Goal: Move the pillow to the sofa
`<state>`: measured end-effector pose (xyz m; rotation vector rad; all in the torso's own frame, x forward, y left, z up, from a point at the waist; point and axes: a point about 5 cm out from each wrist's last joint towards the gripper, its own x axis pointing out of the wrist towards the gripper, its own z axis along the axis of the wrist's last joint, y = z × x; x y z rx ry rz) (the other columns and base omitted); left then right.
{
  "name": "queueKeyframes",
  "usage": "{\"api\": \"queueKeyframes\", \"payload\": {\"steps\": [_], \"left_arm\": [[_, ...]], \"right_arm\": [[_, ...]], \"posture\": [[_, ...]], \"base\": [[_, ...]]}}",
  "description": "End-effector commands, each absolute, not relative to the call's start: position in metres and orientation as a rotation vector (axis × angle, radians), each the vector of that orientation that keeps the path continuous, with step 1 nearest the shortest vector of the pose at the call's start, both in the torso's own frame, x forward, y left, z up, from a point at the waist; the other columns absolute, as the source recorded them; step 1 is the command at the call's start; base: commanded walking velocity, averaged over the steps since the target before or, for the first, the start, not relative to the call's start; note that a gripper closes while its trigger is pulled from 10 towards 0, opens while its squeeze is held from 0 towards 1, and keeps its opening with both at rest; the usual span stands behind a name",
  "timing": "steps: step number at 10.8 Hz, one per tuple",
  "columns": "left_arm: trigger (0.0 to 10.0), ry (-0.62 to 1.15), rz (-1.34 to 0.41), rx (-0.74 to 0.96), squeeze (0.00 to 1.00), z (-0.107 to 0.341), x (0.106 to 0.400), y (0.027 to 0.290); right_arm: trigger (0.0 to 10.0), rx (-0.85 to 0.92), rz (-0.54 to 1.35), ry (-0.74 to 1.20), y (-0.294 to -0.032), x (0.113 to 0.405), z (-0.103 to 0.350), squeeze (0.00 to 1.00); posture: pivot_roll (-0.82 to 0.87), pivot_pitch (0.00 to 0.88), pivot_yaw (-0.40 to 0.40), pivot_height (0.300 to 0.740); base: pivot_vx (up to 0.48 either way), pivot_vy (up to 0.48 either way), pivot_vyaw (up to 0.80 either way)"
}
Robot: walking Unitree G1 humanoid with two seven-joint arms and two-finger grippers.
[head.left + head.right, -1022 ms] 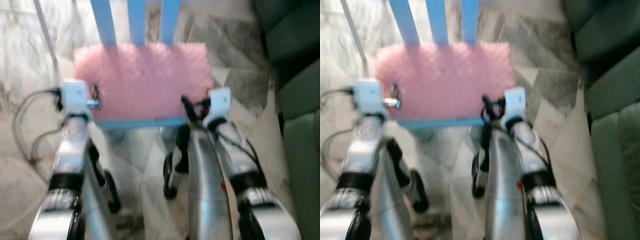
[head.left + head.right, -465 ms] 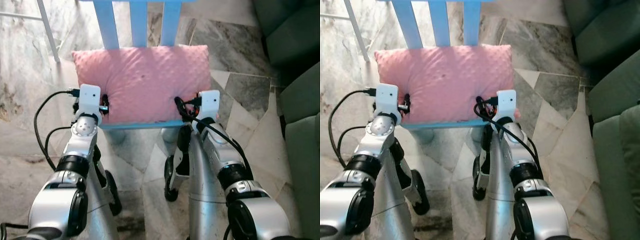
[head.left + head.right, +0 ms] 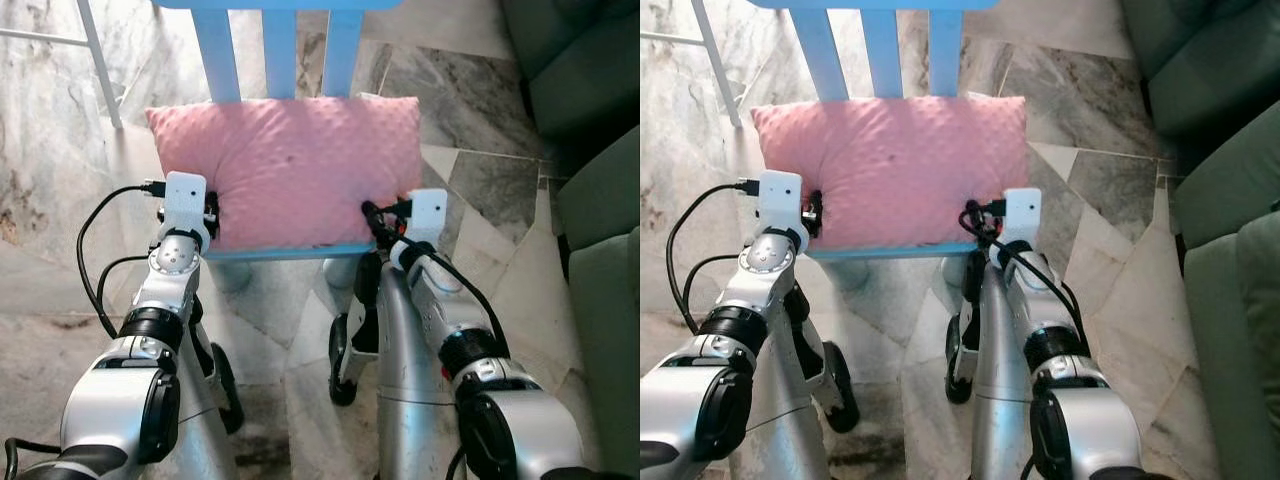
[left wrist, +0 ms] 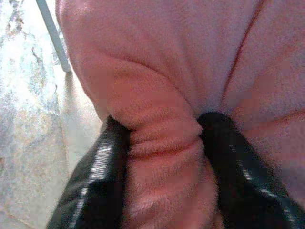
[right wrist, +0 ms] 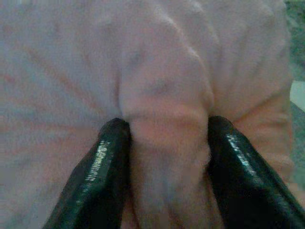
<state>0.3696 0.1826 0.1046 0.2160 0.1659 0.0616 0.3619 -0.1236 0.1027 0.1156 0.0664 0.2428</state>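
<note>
A pink pillow point(image 3: 285, 165) lies on the seat of a light blue chair point(image 3: 278, 45) straight ahead of me. My left gripper point(image 4: 164, 143) is shut on a bunched fold at the pillow's near left corner, its black fingers point(image 4: 97, 176) pinching the fabric from both sides. My right gripper point(image 5: 164, 138) is shut on a fold at the near right corner, with one finger point(image 5: 105, 167) pressed on each side of it. The dark green sofa point(image 3: 595, 150) stands to my right.
Grey marble floor point(image 3: 480, 120) surrounds the chair. A white metal leg point(image 3: 100, 60) stands at the far left. Black cables point(image 3: 95, 250) loop off my left wrist. My own legs and wheels point(image 3: 345, 350) are below the chair's front edge point(image 3: 275, 250).
The blur of one second ago has cleared as the camera steadied. Both grippers stay clamped on the pillow's near corners; the right wrist sits slightly lower and further right than half a second ago.
</note>
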Motion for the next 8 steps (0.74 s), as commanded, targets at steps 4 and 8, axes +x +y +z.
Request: {"api": "queueKeyframes", "payload": {"steps": [4, 8], "left_arm": [[0.0, 0.361, 0.017, 0.178, 0.0, 0.0579, 0.3478, 0.1733], [0.0, 0.334, -0.011, 0.161, 0.0, 0.0646, 0.3525, 0.1695]], "right_arm": [[0.0, 0.12, 0.227, 0.147, -0.1284, 0.3565, 0.0852, 0.0], [0.0, 0.121, 0.248, 0.155, -0.1199, 0.3601, 0.0882, 0.0]], "posture": [[-0.03, 0.397, -0.098, 0.464], [-0.02, 0.374, -0.114, 0.464]], "base": [[0.0, 0.0, 0.0], [0.0, 0.0, 0.0]]}}
